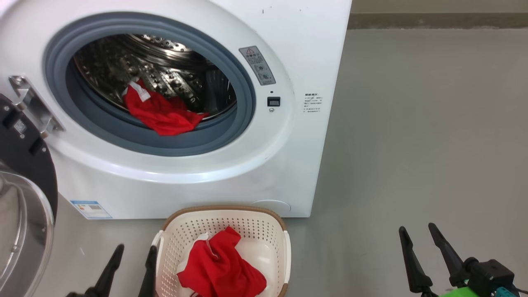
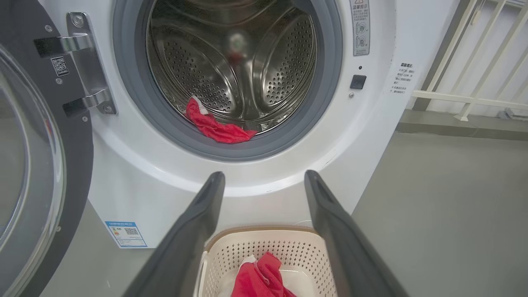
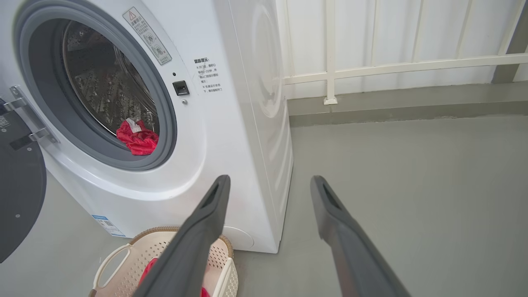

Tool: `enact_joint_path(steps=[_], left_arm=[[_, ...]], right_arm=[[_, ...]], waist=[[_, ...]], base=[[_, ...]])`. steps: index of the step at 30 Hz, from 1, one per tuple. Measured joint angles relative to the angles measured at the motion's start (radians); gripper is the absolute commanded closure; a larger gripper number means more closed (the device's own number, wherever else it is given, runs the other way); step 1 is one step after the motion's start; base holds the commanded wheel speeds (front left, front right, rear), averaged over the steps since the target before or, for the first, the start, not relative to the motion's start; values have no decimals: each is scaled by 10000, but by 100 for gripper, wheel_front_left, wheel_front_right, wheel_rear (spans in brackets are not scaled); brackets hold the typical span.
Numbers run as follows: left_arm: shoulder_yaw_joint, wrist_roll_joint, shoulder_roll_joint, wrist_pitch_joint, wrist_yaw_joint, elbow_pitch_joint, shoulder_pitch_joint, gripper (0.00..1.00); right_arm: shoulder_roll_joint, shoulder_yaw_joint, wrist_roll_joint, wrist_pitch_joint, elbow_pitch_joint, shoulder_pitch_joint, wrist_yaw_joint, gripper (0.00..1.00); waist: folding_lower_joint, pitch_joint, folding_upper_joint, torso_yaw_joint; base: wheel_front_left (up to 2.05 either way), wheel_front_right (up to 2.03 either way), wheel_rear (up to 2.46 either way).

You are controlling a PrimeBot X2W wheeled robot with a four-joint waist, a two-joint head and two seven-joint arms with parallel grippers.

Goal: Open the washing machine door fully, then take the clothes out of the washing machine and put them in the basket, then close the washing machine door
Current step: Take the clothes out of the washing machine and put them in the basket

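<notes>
The white washing machine (image 1: 206,177) stands with its black-rimmed glass door (image 1: 24,206) swung wide open to the left. One red garment (image 1: 163,111) lies at the drum's front lip, draped onto the grey rubber ring (image 2: 214,126). A second red garment (image 1: 220,268) rests in the cream basket (image 1: 173,243) on the floor in front of the machine. My left gripper (image 1: 134,253) hangs open just left of the basket, holding nothing. My right gripper (image 1: 418,235) is open and empty over bare floor to the right.
Grey floor (image 1: 412,144) spreads to the right of the machine. A white railing (image 3: 392,66) and a low grey kerb run along the back wall. The open door (image 2: 37,173) takes up the space at the left.
</notes>
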Motion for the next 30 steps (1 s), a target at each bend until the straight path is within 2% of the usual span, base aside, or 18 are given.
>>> enact_joint_path(steps=[20,25,30], left_arm=[[245,-2,-265,0,0,-326,159,0],[69,-73,-125,0,0,192,-657,0],[-332,-121,336,0,0,1404,-2489,0]], right_arm=[[-13,-96,2,0,-105,94,0,0],[2,-69,-12,0,-128,-70,0,0],[29,17,-84,0,-232,-682,0,0]], waist=[[0,355,0,4],[0,686,0,-33],[0,1268,0,-64]], base=[[0,0,0],[0,0,0],[0,0,0]])
